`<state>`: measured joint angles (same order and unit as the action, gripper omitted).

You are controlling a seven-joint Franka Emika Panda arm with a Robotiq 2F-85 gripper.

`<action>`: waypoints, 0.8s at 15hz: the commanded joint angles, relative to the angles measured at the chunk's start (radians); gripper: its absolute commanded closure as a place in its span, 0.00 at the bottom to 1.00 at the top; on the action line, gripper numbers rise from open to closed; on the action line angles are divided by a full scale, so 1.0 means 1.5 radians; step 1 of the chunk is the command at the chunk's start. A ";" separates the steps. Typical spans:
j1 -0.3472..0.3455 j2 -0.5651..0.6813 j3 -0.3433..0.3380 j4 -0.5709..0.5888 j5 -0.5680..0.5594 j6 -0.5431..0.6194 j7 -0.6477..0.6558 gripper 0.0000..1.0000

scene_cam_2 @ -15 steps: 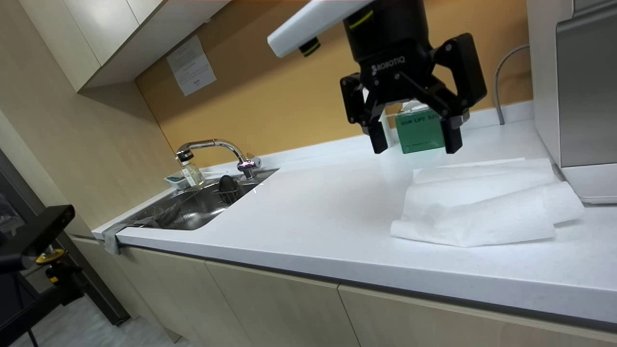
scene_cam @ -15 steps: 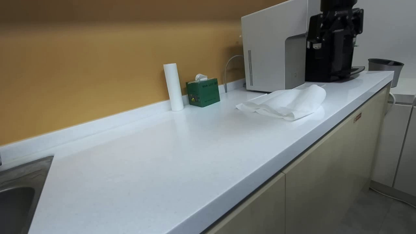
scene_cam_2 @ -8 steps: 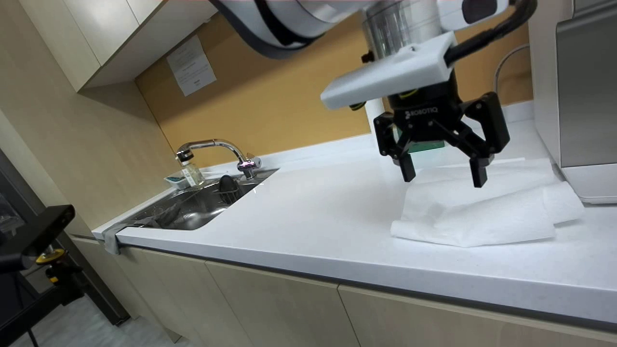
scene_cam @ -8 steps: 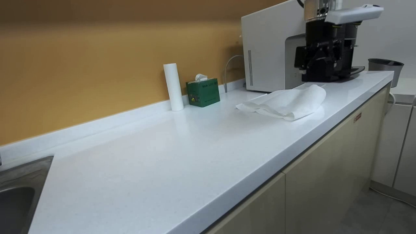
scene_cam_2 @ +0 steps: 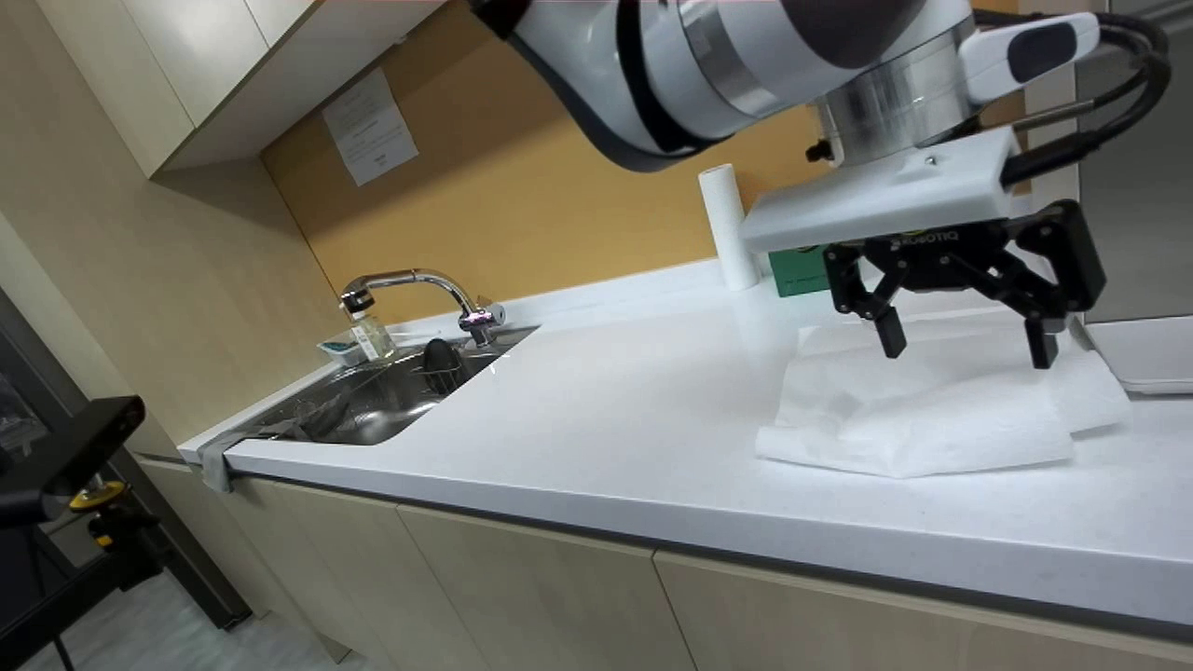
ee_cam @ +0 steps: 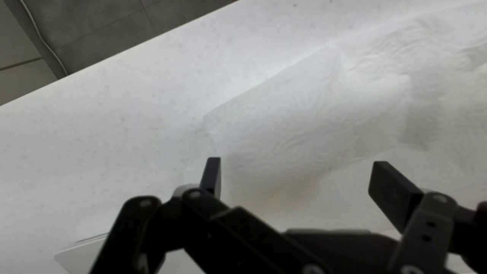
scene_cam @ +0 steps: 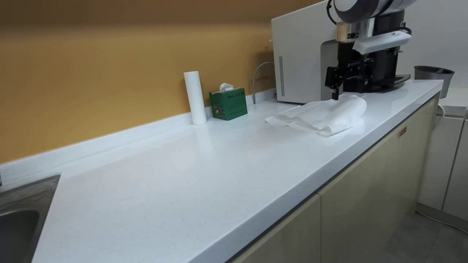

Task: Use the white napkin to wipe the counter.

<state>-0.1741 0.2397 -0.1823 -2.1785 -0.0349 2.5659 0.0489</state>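
The white napkin lies rumpled and folded on the counter in both exterior views (scene_cam: pixel 318 116) (scene_cam_2: pixel 932 419). It also fills much of the wrist view (ee_cam: pixel 281 125). The counter (scene_cam: pixel 164 179) is long, glossy and white, and shows in an exterior view (scene_cam_2: pixel 596 401) and the wrist view (ee_cam: pixel 95 137). My gripper (scene_cam_2: pixel 966 349) points down with its fingers wide apart over the back part of the napkin. In the wrist view the open gripper (ee_cam: pixel 295 167) has only napkin below and between its fingertips, nothing held. The exact height above the cloth is hard to tell.
A white roll (scene_cam: pixel 195 98) and a green tissue box (scene_cam: pixel 229 105) stand by the back edge. A large white and grey appliance (scene_cam: pixel 299 62) stands close beside the napkin, a black machine (scene_cam: pixel 389 62) past it. A sink (scene_cam_2: pixel 382 415) lies at the far end.
My gripper has come down and moved over the napkin, towards the appliance, with its fingers staying open. The napkin has not moved.
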 commanded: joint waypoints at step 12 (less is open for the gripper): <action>0.004 0.111 -0.010 0.081 0.002 0.010 0.010 0.49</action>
<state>-0.1680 0.3946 -0.2094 -2.0882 -0.0400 2.6116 0.0603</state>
